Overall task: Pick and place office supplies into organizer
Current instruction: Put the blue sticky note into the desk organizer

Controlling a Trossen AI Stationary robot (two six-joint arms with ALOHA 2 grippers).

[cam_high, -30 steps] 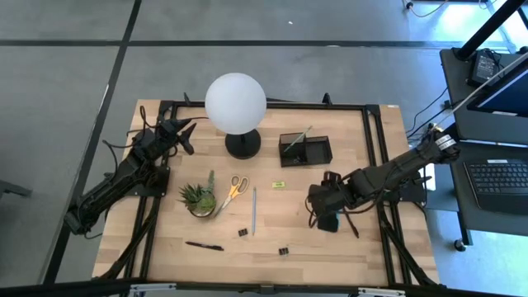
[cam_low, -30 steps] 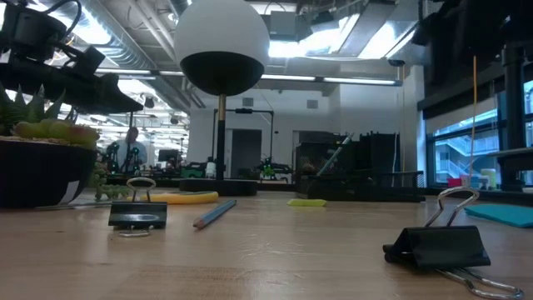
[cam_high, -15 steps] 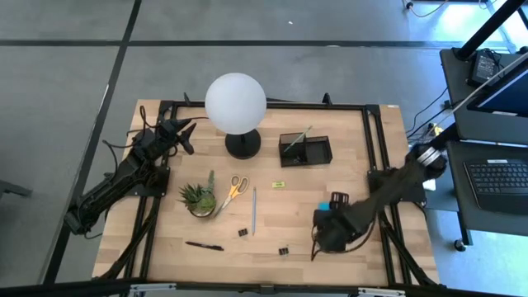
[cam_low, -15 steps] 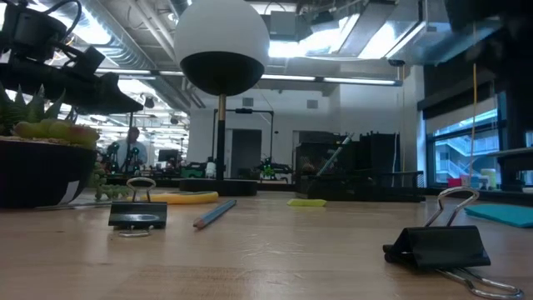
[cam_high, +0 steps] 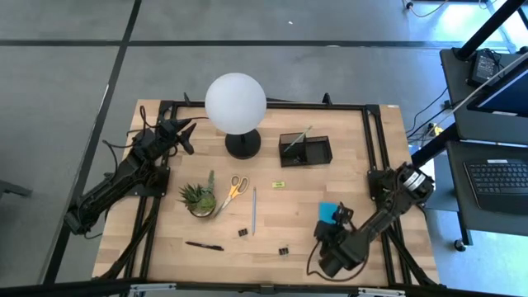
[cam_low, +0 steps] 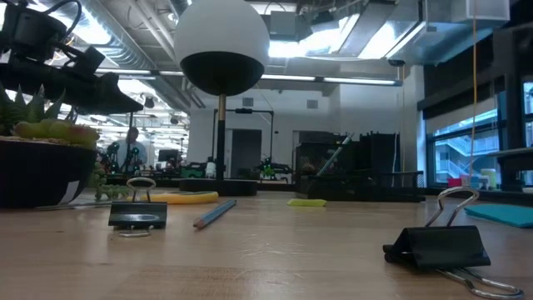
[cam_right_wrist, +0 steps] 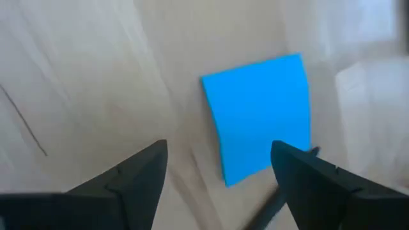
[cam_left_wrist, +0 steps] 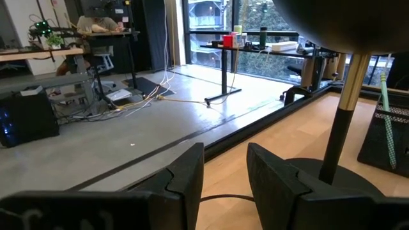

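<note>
A blue sticky-note pad [cam_high: 328,211] lies flat on the wooden counter [cam_high: 272,239], some way from the black organizer [cam_high: 305,149] toward the counter's front edge and slightly to its right. It looks light, thin and flat, a small stack of paper that would bend a little. It will likely be awkward to lift, since it sits flush on the wood with no raised part. The best hold is probably across two opposite edges, pinching the whole stack so the sheets do not fan apart or slide.

The right tool [cam_right_wrist: 220,167] hangs above the pad with its two dark fingers spread wide. It holds nothing and touches nothing; the pad [cam_right_wrist: 259,115] shows between and beyond the fingers, clear of both. Seen from overhead, this arm reaches in from the right, and its tool [cam_high: 332,252] sits farther from the organizer than the pad does, near the front edge.

The left tool [cam_left_wrist: 223,176] waits well to the left of the organizer, beyond the white globe lamp [cam_high: 236,102]. Its fingers are partly apart and empty, facing the lamp's stem and round base.

The organizer already holds one green pencil [cam_high: 297,139], leaning upright. Yellow-handled scissors [cam_high: 231,190], a blue pencil [cam_high: 253,211], a small yellow piece [cam_high: 279,184], a black pen [cam_high: 204,245] and two binder clips [cam_high: 242,233] lie loose on the counter, left of and in front of the organizer.
</note>
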